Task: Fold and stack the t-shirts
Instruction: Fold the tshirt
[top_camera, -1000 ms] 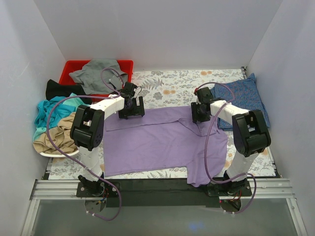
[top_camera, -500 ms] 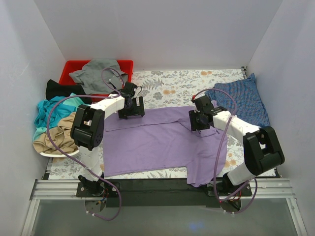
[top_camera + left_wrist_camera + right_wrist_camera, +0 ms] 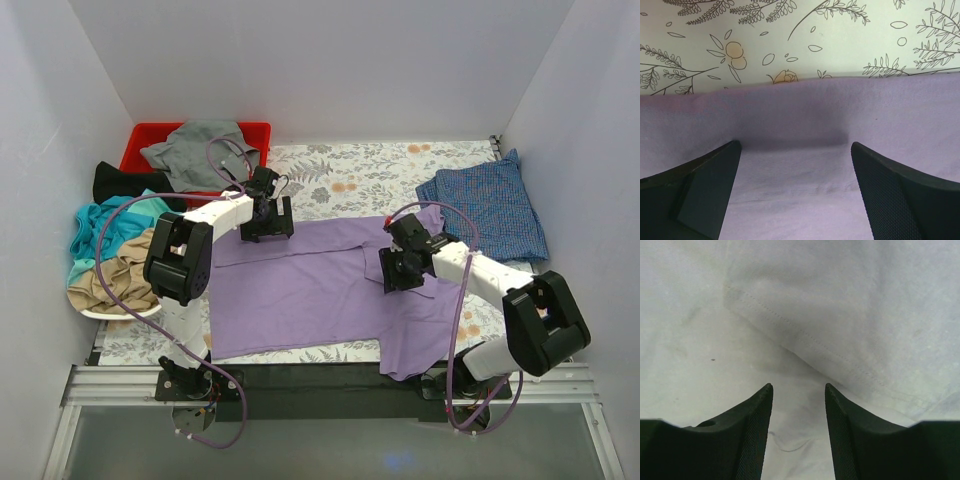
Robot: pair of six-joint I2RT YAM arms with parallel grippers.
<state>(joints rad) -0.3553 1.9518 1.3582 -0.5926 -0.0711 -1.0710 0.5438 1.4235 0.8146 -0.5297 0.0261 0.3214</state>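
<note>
The lavender t-shirt (image 3: pixel 300 290) lies spread flat in the middle of the floral cover. My left gripper (image 3: pixel 268 226) rests low over its far edge, jaws open wide; in the left wrist view that gripper (image 3: pixel 795 144) straddles bare purple cloth (image 3: pixel 800 115). My right gripper (image 3: pixel 398 270) hovers over the shirt's right part, next to a folded-in flap. In the right wrist view it (image 3: pixel 798 386) is open with flat cloth below and a stitched hem (image 3: pixel 805 335) just ahead. A blue checked t-shirt (image 3: pixel 490 210) lies at the far right.
A red bin (image 3: pixel 150 138) at the far left holds a grey shirt (image 3: pixel 195 150). Black (image 3: pixel 120 182), teal (image 3: pixel 100 222) and tan (image 3: pixel 110 280) shirts are heaped along the left wall. White walls close in three sides. The floral cover (image 3: pixel 840 40) shows beyond the shirt's edge.
The right arm has swung from the shirt's far right edge toward me, over the shirt's right part. The left arm has not moved.
</note>
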